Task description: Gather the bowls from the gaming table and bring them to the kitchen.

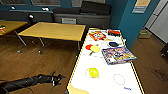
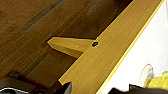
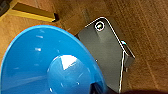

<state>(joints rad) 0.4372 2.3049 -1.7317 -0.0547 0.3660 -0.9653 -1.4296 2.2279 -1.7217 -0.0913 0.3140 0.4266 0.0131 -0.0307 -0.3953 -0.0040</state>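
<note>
A: Head view, quick. Long white gaming table with a yellow edge, call it the worktop. Yellow bowl sits on it near the robot's end, a little in from the left edge.

B: More bowls?

A: Red-orange bowl and another yellow bowl touching each other further up the worktop, beyond the near yellow bowl. A dark blue one beyond the big board-game box. A second box sits at the far end of the worktop.

B: Left arm?

A: Left end effector hangs over the wooden floor, just beside the worktop's left edge, level with the near yellow bowl, apart from it. Cannot tell how far open it is, and nothing visibly in it. Left wrist view shows the worktop's wooden side rail and a bit of that yellow bowl at the edge.

B: Right side?

A: Right wrist view: a blue bowl very close to the camera, above wooden floor. Looks carried, but the fingers are hidden, so grip state: cannot tell.

B: Background?

A: Yellow wooden table left of the worktop, dark sofas behind it.
</note>
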